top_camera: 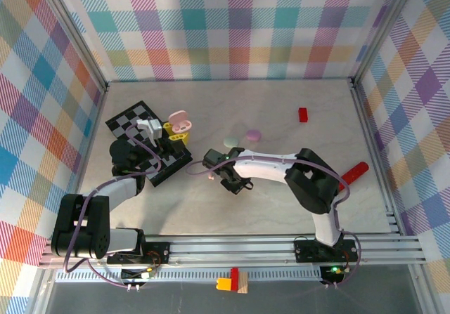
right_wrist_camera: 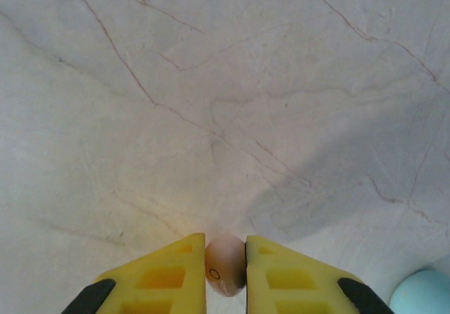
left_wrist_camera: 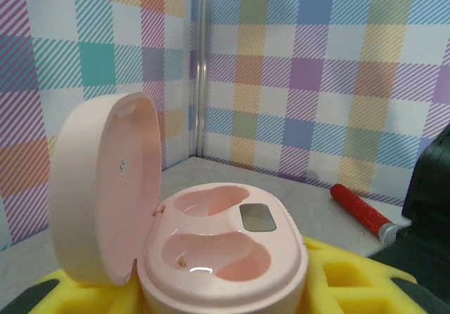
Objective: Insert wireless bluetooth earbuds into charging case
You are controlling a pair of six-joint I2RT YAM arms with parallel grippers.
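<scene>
Pinched right at the lens, one pale pink earbud (right_wrist_camera: 225, 268) sits between the two yellow right fingers (right_wrist_camera: 169, 279), which are clamped on it from both sides. Its lower edge is in view, but I can't tell whether it touches the marbled tabletop (right_wrist_camera: 211, 82). One light blue rounded thing (right_wrist_camera: 423, 294) peeks in at the corner, too cropped to name. Over on the other arm, the left fingers (left_wrist_camera: 351, 279) grip one pink charging case (left_wrist_camera: 225, 251), lid up, both its wells empty. One red handle (left_wrist_camera: 358, 205) lies behind, its far end hidden. From above I count a mint case (top_camera: 230, 142) and a lilac case (top_camera: 253, 134) side by side near the right wrist; a possible third pale one is hard to make out. One red block (top_camera: 303, 114) sits well apart.
</scene>
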